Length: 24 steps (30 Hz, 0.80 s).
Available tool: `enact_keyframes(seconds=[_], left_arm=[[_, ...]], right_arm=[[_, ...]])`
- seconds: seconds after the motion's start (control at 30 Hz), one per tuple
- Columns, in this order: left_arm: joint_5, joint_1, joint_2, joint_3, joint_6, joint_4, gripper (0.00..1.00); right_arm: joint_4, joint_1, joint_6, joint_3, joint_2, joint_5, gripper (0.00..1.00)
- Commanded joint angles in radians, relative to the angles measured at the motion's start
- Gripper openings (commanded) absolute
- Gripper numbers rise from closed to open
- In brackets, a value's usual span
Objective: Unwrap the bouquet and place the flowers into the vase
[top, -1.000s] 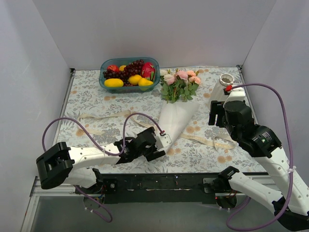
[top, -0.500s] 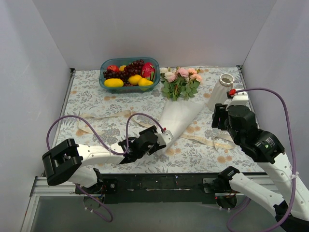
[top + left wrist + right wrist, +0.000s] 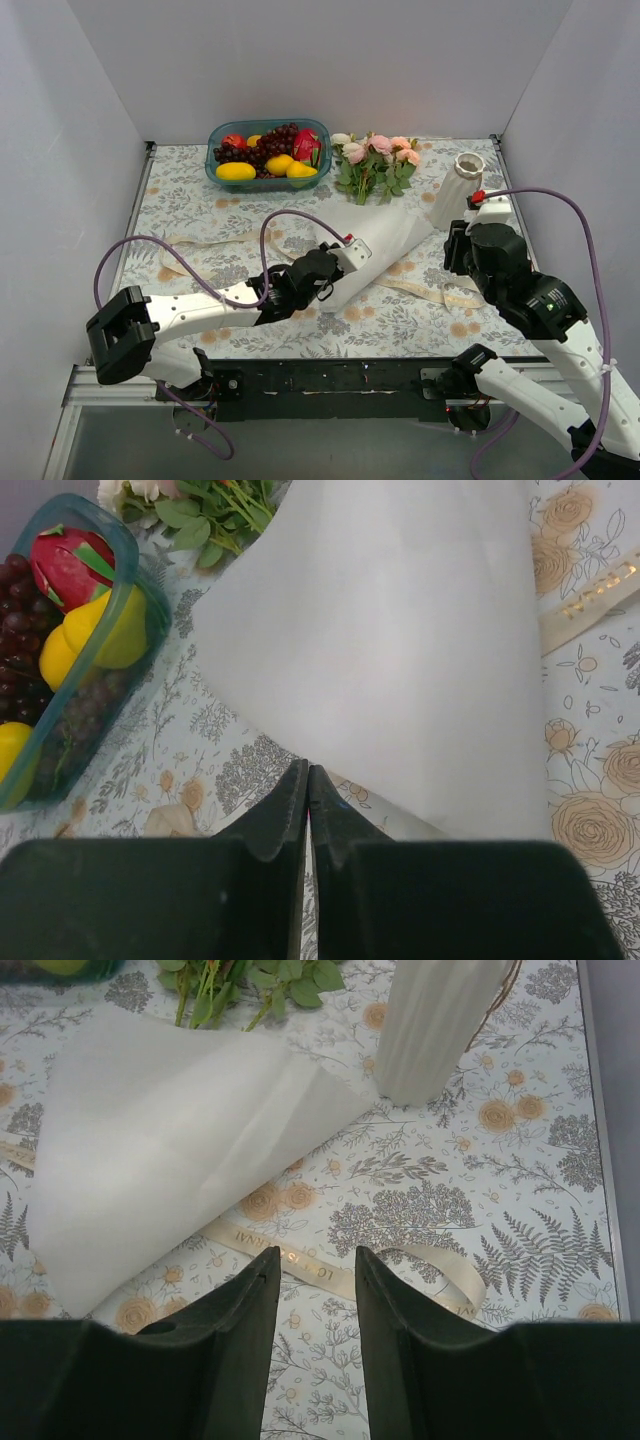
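— Where, on the worktop [image 3: 180, 200]?
— Paper cone [image 3: 385, 240] lying mid-worktop; flowers [image 3: 375, 165] at its far end; vase [image 3: 462, 185] upright to their right.
— Hands?
— Left hand [image 3: 307, 772] pressed together at paper's edge; right hand [image 3: 317, 1260] apart above ribbon [image 3: 240, 1238].

We see a teal translucent plastic bowl [image 3: 262, 184] at the upper middle of the overhead frame, holding dark grapes [image 3: 275, 140], yellow fruit [image 3: 236, 171] and red fruit [image 3: 306, 145]. It rests on the counter's floral-print tablecloth [image 3: 190, 200], enclosed by plain white walls [image 3: 300, 60].
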Motion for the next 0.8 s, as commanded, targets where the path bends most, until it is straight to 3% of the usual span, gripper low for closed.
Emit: enact_keyframes(seconds=[0.0,0.1,0.2,0.23,0.33,0.47,0.57,0.77], left_arm=[[-0.026,0.005,-0.055,0.084,-0.007,-0.093,0.0],[-0.002,0.005,-0.066,0.118,-0.016,-0.164,0.02],[0.004,0.007,-0.092,0.103,-0.012,-0.196,0.13],[0.006,0.022,-0.094,0.092,-0.013,-0.205,0.31],[0.038,0.086,-0.057,0.062,-0.055,-0.29,0.44],[0.222,0.209,0.013,0.077,-0.135,-0.366,0.53],[0.23,0.226,0.052,0.107,-0.135,-0.353,0.58],[0.282,0.258,0.095,0.201,-0.176,-0.389,0.6]], right_arm=[[0.052,0.002,0.005,-0.009,0.01,-0.016,0.43],[0.061,0.004,0.005,-0.007,0.022,-0.024,0.45],[0.064,0.004,0.003,0.004,0.041,-0.03,0.53],[0.064,0.002,0.002,0.005,0.044,-0.036,0.57],[0.071,0.002,0.002,0.011,0.042,-0.044,0.61],[0.077,0.004,-0.011,0.02,0.033,-0.053,0.72],[0.074,0.004,-0.027,0.042,0.042,-0.067,0.75],[0.083,0.002,-0.046,0.074,0.075,-0.104,0.79]])
